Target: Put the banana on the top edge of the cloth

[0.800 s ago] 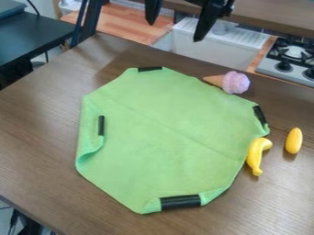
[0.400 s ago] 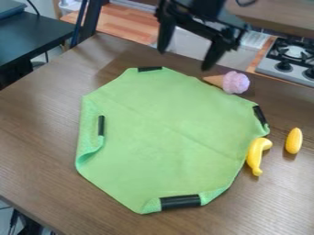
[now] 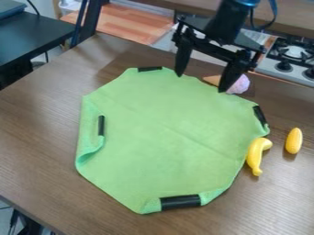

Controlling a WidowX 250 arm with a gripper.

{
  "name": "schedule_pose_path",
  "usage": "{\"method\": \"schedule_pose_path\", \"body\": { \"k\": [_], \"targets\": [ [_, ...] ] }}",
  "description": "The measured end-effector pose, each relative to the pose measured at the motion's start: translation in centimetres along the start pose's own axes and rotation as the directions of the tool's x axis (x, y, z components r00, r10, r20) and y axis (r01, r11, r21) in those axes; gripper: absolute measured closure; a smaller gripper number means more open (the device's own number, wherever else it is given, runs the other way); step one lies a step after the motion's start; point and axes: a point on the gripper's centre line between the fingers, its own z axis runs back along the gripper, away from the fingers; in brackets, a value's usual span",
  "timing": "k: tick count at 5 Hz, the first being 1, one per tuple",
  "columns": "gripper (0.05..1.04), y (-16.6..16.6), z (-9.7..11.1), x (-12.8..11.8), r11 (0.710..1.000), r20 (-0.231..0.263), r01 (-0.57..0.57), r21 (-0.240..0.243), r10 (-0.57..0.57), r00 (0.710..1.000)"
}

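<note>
Fingers (image 3: pixel 231 77) wide apart, empty; banana (image 3: pixel 254 158) lies down and right of them in view, at cloth (image 3: pixel 160 137) edge, long axis roughly up-down.

Room above cloth (image 3: pixel 159 137) — obstacles: ice cream (image 3: pixel 242 84) near pincer (image 3: pixel 201 83), banana (image 3: pixel 255 156) at right

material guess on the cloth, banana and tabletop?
Cloth: soft matte fabric, maybe microfiber; it creases, and its edges curl over to a textured side.
Banana: probably molded plastic, smooth with a slight sheen; even yellow, toy-like shape. Could be coated foam.
Tabletop: brown wood grain, low sheen; real wood or laminate, can't tell.
</note>
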Motion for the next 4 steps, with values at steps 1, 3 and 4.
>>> {"method": "schedule_pose_path", "body": {
  "k": [1, 3, 4],
  "targets": [
    [0.084, -1.6, -1.2, -0.4, 0.996, 0.009, 0.024, -0.083, -0.023, 1.0],
    [0.084, -5.4, -3.5, -1.0, 0.957, 0.056, 0.119, -0.266, -0.108, 0.993],
    [0.084, -7.1, -4.8, -1.2, 0.934, 0.058, 0.169, -0.316, -0.158, 0.986]
  ]
}}
